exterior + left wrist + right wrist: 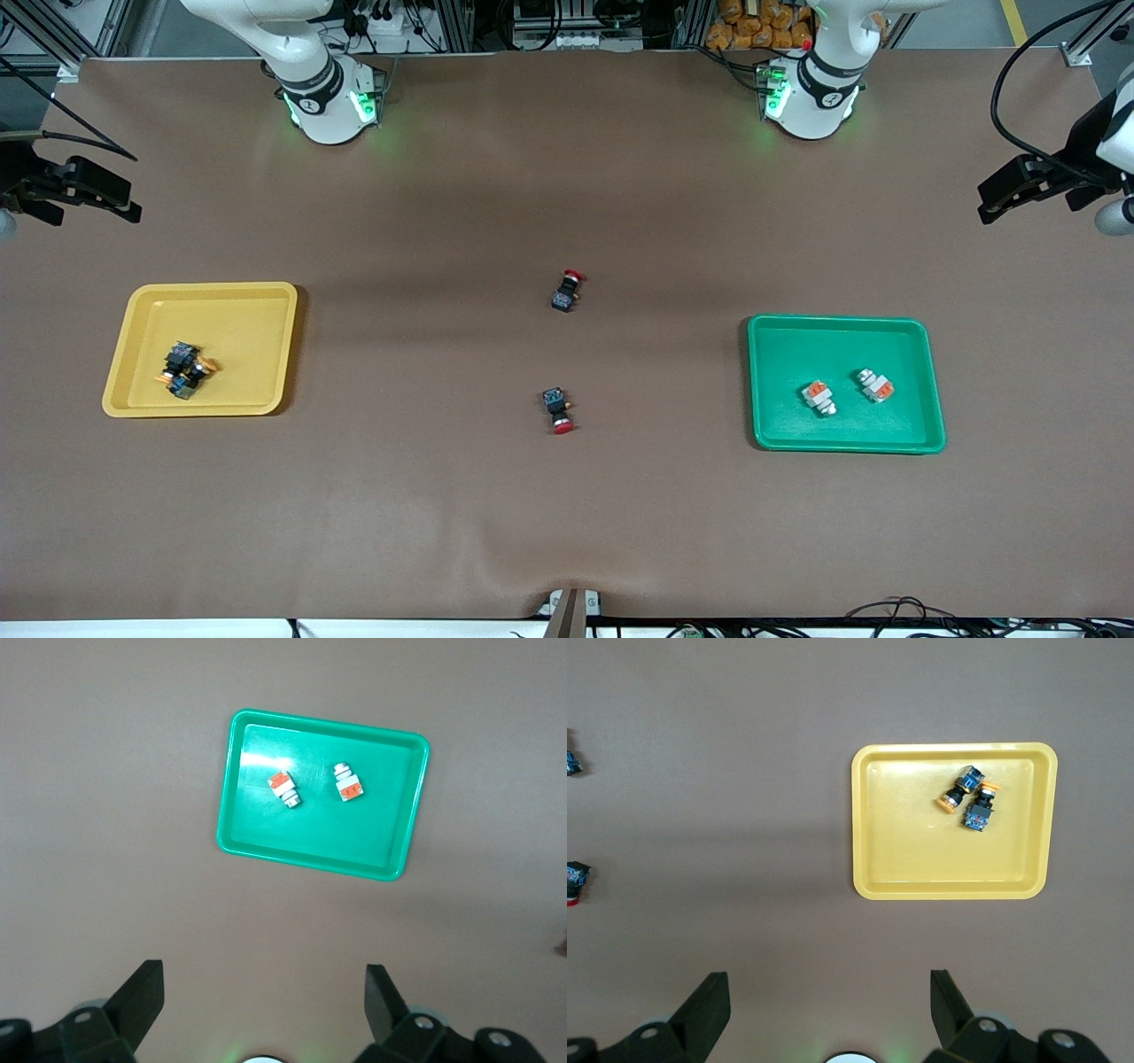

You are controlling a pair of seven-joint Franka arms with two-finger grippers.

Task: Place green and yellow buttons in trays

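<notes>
Even, soft overhead light covers the brown bench [567,496], with a broad dim band of shadow crossing it between the trays. Green lamps on the bases tint the bench beside them. A white glare patch sits on the green tray [232,780] floor. Both wrist views are sharp; the dark fingers [709,1005] look slightly soft

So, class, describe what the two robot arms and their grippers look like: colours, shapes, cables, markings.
Both arms are glossy white with rounded joints and a black band near the base carrying a small white mark; green lights glow at each base. The left gripper and right gripper have black, wedge-shaped fingers on black bodies. In the front view, black cables loop to the left gripper; the right gripper trails thinner ones.
</notes>
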